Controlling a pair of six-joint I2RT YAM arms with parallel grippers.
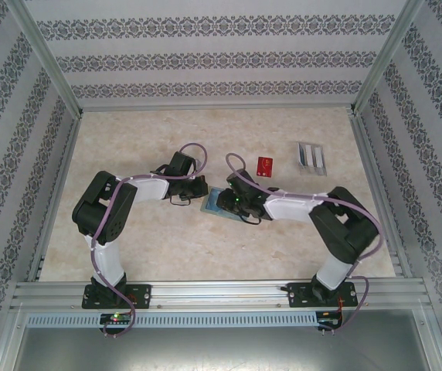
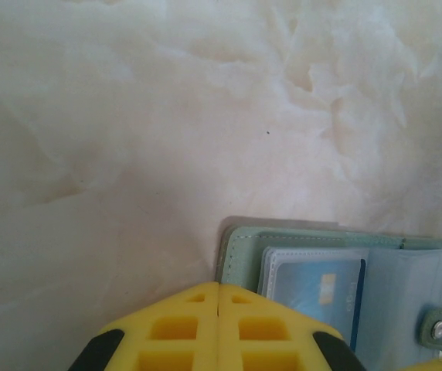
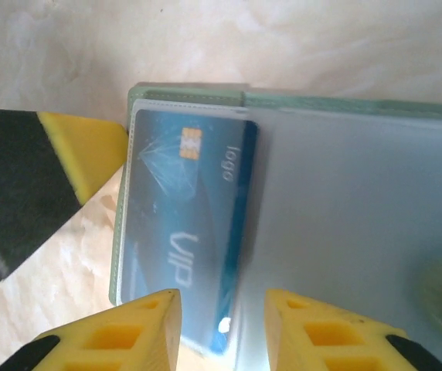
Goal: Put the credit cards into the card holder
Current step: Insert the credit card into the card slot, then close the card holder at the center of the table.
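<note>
Right hand [image 3: 222, 309] half-open astride blue plastic card [image 3: 182, 224] in grey-green folding card holder [image 3: 345, 201]; left hand [image 2: 219, 290] closed, empty, at its left edge. Overhead: 1 red card [image 1: 265, 165] lies farther, apart.

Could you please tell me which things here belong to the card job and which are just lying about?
Part of the job: card holder, lying open; blue card, in its clear sleeve; red card, not yet in.
Just lying about: clear slotted stand.
</note>
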